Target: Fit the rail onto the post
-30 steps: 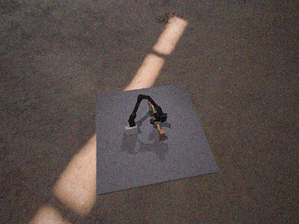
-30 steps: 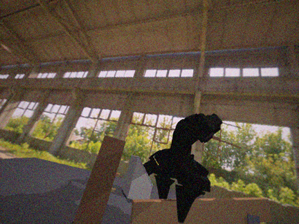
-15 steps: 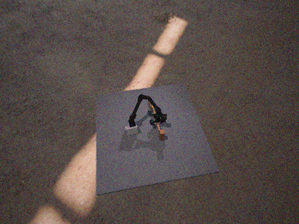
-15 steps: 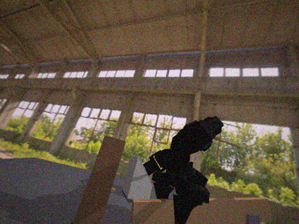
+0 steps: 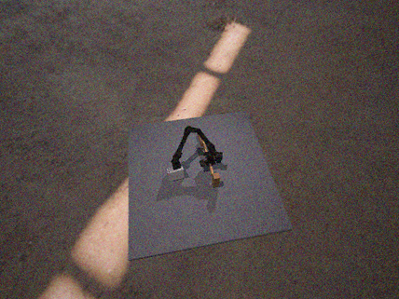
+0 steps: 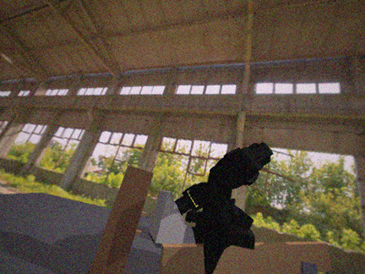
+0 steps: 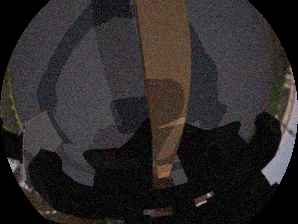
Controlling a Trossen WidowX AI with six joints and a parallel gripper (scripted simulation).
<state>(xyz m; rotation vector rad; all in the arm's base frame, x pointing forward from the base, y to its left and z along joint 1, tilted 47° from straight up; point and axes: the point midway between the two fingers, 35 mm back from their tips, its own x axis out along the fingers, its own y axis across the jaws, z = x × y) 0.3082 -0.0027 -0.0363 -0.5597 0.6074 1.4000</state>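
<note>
On the worktop [image 5: 235,206], gripper [image 6: 212,259] clamped nearly shut across the rail [image 6: 270,257]; post [image 6: 121,228] upright just beside the rail's near end.

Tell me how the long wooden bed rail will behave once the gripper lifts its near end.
The long wooden bed rail looks like a straight, thick beam, so it should stay stiff. Its flat faces make rolling unlikely. The black gripper is shut on it away from either end, so the rail will probably pivot about its far end rather than rise level.

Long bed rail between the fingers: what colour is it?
Light tan wood; the long wooden bed rail shows best in the wrist view.
</note>
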